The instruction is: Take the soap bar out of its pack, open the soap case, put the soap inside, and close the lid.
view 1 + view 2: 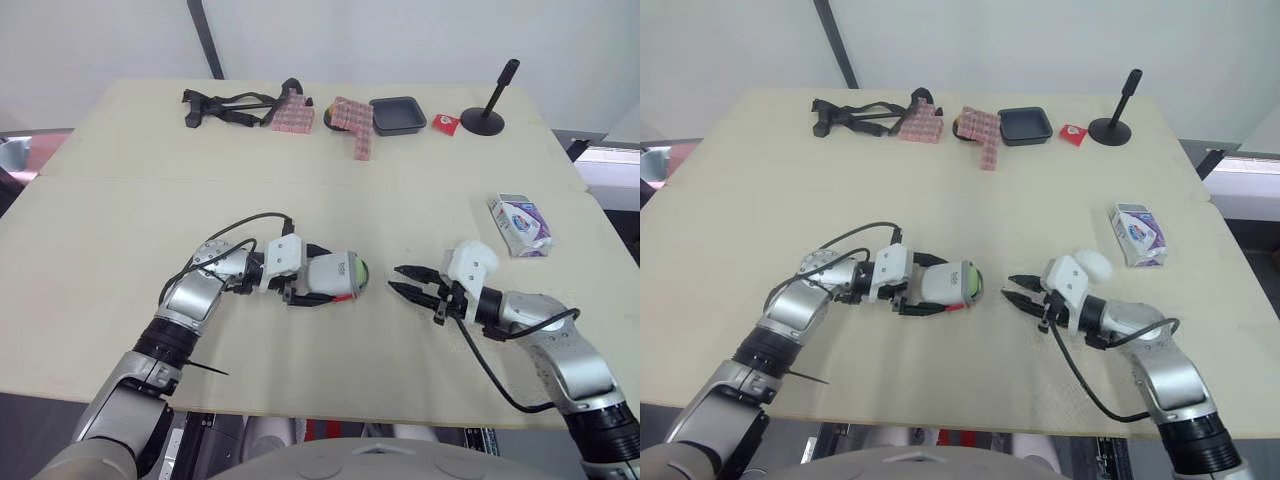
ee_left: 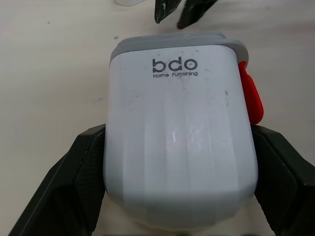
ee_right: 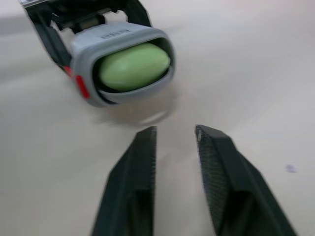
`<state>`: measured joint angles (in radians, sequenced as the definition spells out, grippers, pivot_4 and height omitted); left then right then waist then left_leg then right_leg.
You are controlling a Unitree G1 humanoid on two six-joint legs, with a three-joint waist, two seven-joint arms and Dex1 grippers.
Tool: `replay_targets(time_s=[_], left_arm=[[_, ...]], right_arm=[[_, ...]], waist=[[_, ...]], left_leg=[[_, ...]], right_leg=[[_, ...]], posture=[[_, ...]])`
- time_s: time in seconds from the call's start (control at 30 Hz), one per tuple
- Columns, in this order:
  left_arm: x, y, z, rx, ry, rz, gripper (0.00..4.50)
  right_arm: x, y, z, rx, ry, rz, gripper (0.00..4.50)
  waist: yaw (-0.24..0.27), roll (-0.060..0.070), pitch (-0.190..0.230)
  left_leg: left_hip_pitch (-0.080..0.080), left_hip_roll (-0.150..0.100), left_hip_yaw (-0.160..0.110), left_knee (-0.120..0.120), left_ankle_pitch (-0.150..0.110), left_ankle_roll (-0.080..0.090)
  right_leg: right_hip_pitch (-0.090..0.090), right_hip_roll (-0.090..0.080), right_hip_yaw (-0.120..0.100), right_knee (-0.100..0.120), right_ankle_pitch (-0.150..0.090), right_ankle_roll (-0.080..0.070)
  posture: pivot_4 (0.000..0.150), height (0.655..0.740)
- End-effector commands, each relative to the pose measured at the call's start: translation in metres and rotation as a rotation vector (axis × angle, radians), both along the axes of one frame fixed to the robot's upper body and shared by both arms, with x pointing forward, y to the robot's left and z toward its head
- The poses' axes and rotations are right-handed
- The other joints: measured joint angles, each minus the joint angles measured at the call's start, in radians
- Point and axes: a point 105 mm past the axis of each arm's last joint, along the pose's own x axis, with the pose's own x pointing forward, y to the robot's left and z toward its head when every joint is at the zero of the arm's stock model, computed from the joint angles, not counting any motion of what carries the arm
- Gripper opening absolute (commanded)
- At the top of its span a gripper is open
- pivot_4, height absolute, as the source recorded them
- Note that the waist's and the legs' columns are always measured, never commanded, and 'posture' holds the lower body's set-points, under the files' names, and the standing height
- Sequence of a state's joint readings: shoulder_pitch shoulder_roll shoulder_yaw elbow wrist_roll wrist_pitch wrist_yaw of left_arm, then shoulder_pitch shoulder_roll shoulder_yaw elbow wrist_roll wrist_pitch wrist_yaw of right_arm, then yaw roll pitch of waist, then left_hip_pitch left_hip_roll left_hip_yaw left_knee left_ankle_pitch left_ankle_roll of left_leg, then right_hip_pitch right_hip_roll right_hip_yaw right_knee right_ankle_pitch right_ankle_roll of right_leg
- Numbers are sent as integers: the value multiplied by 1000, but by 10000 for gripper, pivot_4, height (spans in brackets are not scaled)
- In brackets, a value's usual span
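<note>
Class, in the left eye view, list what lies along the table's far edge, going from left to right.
Black straps → pink block → second pink block → black tray → red packet → black stand.

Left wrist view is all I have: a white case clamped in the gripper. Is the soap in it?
Observer: Yes, the green soap sits inside the case, showing at its grey-rimmed end.
Operator: Where is the right gripper?
Observer: The right gripper is open and empty, pointing at that end, apart from it.
Operator: And the pack?
Observer: The soap pack lies on the table, further out on the robot's right.
</note>
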<state>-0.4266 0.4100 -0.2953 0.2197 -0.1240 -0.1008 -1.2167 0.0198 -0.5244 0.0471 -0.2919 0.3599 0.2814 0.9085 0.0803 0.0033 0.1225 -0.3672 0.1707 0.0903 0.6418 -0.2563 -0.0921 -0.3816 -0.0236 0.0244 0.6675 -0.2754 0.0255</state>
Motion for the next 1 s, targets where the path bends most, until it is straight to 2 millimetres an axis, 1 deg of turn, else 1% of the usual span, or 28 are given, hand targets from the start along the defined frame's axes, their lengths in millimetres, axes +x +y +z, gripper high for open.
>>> replay_targets(time_s=[0.03,0.13,0.2,0.27,0.4,0.6,0.73,0.8,1.0], left_arm=[[2,-4,11,-18,-75,-17,34904],[3,-7,14,-25,-113,-21,34904],[3,-8,15,-32,-129,-21,34904],[3,-8,16,-37,-135,-21,34904],[2,-9,19,-47,-166,-32,34904],[1,-11,23,-64,-208,-45,34904],[1,-12,24,-71,-215,-47,34904],[0,-13,24,-72,-217,-48,34904],[0,-14,26,-78,-223,-47,34904]], right_arm=[[-11,6,17,84,141,81,27936],[-17,9,9,110,410,63,38063],[-18,8,5,114,550,36,44852],[-15,8,4,142,646,2,44852],[-10,16,13,220,789,3,44852],[1,29,25,318,863,1,44852],[6,35,25,330,890,-17,44852],[7,38,24,325,902,-21,44852],[12,45,24,337,911,-36,44852]], waist=[[1,0,0],[1,0,0],[2,0,0],[3,0,0],[3,1,0],[15,1,0],[25,1,0],[28,1,0],[30,1,0]], left_leg=[[0,0,0,0,0,0],[1,0,-1,0,0,0],[2,0,-1,-1,0,0],[3,0,-1,-1,0,0],[3,0,-1,-2,0,0],[3,0,-1,-2,0,0],[4,0,-1,-2,0,0],[8,0,-1,-2,0,0],[8,-1,-1,-2,0,0]], right_leg=[[0,0,0,-1,0,0],[2,0,0,-2,0,0],[3,0,0,-3,0,0],[4,0,-1,-3,0,0],[4,0,-1,-3,0,0],[4,0,-1,-1,0,0],[3,0,-1,0,0,0],[3,0,-1,0,0,0],[3,-1,-1,0,0,0]], posture=[[1500,7400],[1500,7400],[1500,7400],[1500,7400],[1500,7400],[1500,7400],[1500,7400],[1500,7400],[1500,7400]])
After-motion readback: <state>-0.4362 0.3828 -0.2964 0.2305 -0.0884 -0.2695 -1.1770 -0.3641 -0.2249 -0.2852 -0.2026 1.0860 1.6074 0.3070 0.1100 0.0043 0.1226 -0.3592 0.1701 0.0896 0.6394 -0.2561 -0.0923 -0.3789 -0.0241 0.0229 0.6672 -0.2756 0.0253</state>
